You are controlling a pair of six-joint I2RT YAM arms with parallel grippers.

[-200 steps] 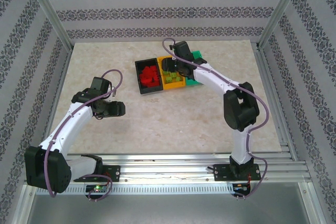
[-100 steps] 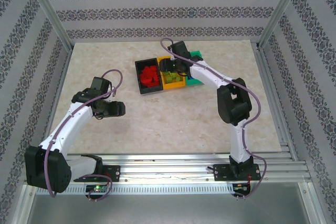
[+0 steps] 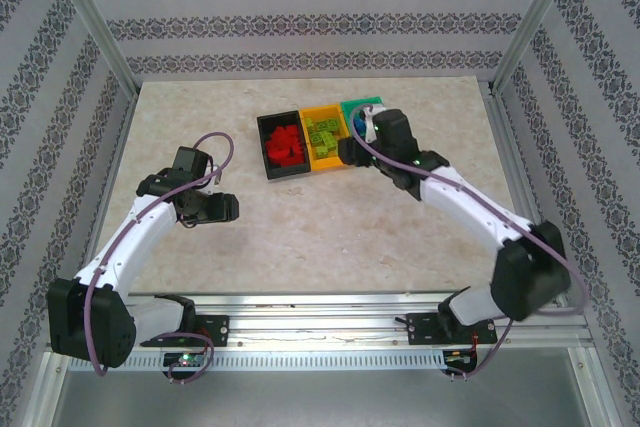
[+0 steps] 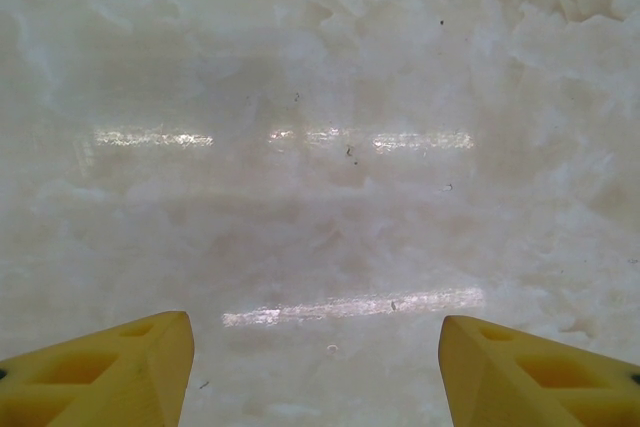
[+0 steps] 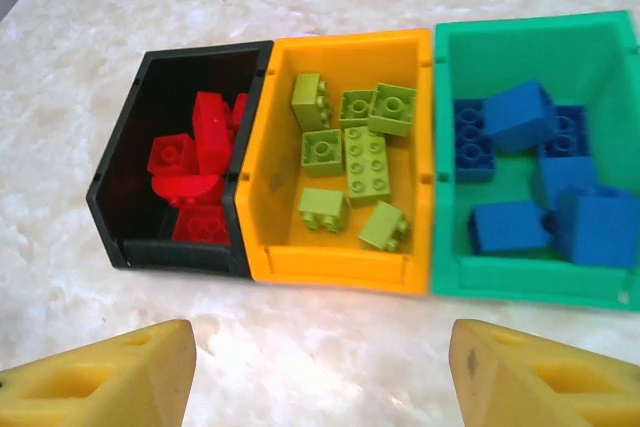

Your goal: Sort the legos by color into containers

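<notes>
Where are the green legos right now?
In the right wrist view the lime green legos lie inside the orange-yellow bin, middle of the row, between the black bin of red bricks on the left and the teal-green bin of blue bricks.

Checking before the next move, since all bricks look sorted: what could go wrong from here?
1. The open right claw hovers just in front of the joined bins; a forward swing could shove the row.
2. Blue bricks are stacked against the teal bin at its right side; a bump might tip one out.
</notes>
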